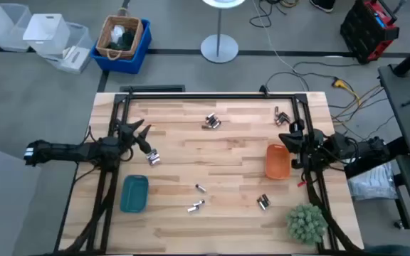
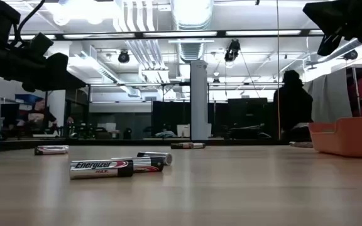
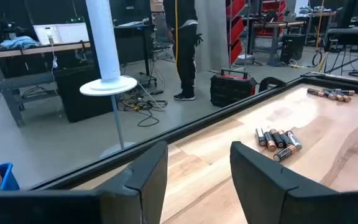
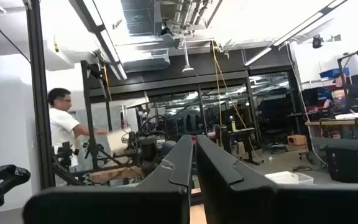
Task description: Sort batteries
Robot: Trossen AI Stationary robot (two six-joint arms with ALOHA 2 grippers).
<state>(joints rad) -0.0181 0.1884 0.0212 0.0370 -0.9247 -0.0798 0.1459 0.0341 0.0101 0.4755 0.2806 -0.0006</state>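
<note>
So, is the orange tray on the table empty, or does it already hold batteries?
It looks empty. In the high view the orange tray shows only its plain orange floor, while the batteries lie on the table outside it.

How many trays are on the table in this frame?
2. The teal tray lies near the table's front-left, below the left claw. The orange tray lies at the right, beside the right arm. No others show, and none seems hidden.

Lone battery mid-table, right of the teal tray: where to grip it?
Grip the lone battery at mid-body, coming straight down, fingers closing across its round sides. It lies flat and alone, so the top and sides are free. Left gripper is open and nearer.
</note>
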